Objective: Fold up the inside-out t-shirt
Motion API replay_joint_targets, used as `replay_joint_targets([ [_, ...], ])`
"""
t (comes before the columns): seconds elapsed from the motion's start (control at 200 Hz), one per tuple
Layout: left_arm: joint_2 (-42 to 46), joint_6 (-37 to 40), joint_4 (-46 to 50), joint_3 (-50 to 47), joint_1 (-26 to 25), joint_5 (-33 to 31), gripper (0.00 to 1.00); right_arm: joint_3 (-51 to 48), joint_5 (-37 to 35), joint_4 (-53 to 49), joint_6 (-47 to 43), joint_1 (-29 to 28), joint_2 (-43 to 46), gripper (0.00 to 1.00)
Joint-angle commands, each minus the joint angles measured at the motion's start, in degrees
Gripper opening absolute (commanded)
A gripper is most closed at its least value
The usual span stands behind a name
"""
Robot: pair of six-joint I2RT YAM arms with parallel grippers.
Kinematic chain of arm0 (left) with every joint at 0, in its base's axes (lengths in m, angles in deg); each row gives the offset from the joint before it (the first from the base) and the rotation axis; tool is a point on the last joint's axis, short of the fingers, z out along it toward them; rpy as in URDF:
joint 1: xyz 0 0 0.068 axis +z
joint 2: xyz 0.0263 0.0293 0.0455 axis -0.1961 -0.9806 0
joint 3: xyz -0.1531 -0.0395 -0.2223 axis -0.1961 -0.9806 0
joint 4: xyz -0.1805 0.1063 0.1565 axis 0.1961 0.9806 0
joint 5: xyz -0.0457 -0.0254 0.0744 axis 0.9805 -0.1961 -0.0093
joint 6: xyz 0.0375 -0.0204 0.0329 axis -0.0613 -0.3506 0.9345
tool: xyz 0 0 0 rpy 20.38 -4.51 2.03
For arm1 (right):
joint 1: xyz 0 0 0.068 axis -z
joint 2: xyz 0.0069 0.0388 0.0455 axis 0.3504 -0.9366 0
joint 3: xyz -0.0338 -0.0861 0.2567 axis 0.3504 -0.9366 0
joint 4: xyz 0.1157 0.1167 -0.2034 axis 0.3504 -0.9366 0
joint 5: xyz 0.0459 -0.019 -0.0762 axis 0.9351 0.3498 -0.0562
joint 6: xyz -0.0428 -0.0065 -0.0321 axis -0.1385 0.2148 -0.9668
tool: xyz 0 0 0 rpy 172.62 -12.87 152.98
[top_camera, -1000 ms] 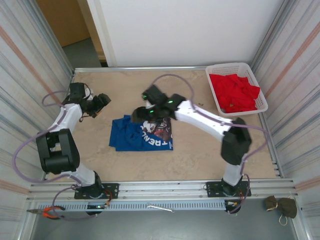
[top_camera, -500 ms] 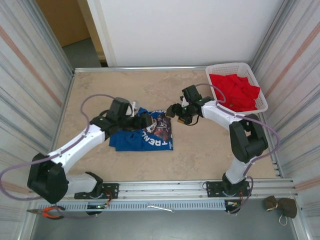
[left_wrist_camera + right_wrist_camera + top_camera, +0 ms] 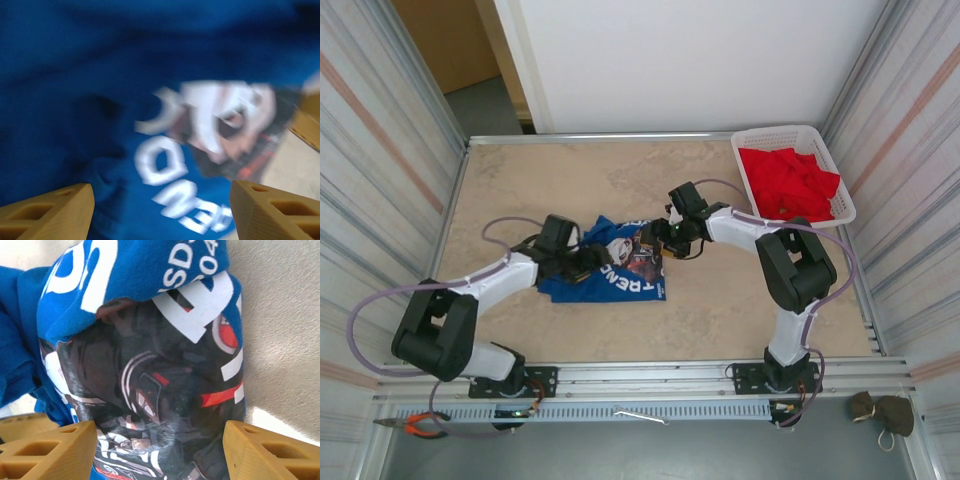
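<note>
Near edge: pliers sit on the base rail, not in play. Mid worktop: the shirt lies folded in a compact, fairly flat rectangle, a little wrinkled, with the print facing up on its right half and plain blue folds on the left. The left arm reaches in low from the left. Its jaws are spread wide right over the blue folds beside the print, nothing between them. The left wrist view is blurred, so I can't tell if the tips touch cloth. The right arm comes in from the right. Its jaws are spread too, over the dark part of the print at the shirt's far right edge, nothing pinched. Far right corner: basket with a red garment, well apart from the shirt, so leave it alone. My read: this is the tidying step, the shirt already folded, task late. The next move calls for straightening the folded shirt's edges and smoothing it, not pulling it apart. The risk is pinching several layers and dragging the fold out of shape.
</note>
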Motion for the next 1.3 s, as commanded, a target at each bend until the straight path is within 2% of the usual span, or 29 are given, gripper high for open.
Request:
replay_joint_targets([
  [0.0,5.3,4.5,4.5,-3.2,7.2,-2.7,0.72,-1.4,0.0,1.1,1.4,-0.2,-0.3,0.65],
  [0.105,9.9,6.7,6.7,-3.5,13.1,-2.0,0.72,-1.9,0.1,1.3,1.3,-0.3,0.1,0.65],
  [0.225,13.7,8.9,8.0,-0.4,12.6,-2.3,0.72,-1.8,0.5,1.3,1.0,-0.3,0.6,0.64],
  [0.281,14.1,10.4,8.3,1.9,10.5,-3.3,0.72,-1.5,0.5,1.2,0.9,-0.3,0.7,0.65],
  [0.346,12.9,13.6,9.5,5.5,5.6,-6.8,0.73,-1.4,0.6,1.3,0.9,-0.3,0.4,0.65],
  [0.556,1.3,23.9,12.4,16.6,-9.7,-20.5,0.74,-1.1,0.9,1.5,1.1,-0.3,-0.9,0.64],
  [0.691,-5.8,26.6,11.8,20.5,-13.8,-25.9,0.74,-1.4,0.8,1.8,1.2,-0.3,-0.9,0.64],
  [0.867,-12.9,26.3,13.7,24.6,-14.2,-33.6,0.71,-1.9,1.2,2.6,1.8,-0.2,-0.8,0.62],
  [0.912,-14.4,26.4,14.1,25.7,-14.0,-35.1,0.64,-2.2,1.2,2.9,2.1,-0.2,-0.9,0.61],
  [0.972,-16.2,27.0,13.8,26.9,-13.3,-34.9,0.45,-2.4,1.3,3.3,2.3,-0.3,-1.0,0.57],
  [1.037,-17.2,27.1,13.6,27.6,-11.7,-34.2,0.16,-2.7,1.4,3.6,2.6,-0.2,-1.2,0.47],
  [1.092,-16.8,26.8,13.1,27.7,-9.5,-32.5,0.0,-3.1,1.3,4.0,2.9,-0.2,-1.3,0.33],
  [1.227,-12.9,24.8,10.2,25.2,-1.3,-24.4,0.0,-3.8,1.2,5.0,3.6,0.2,-1.3,0.0],
  [1.293,-11.2,23.5,8.5,23.5,3.4,-19.2,0.0,-3.9,1.4,5.5,3.8,0.2,-1.3,0.0],
])
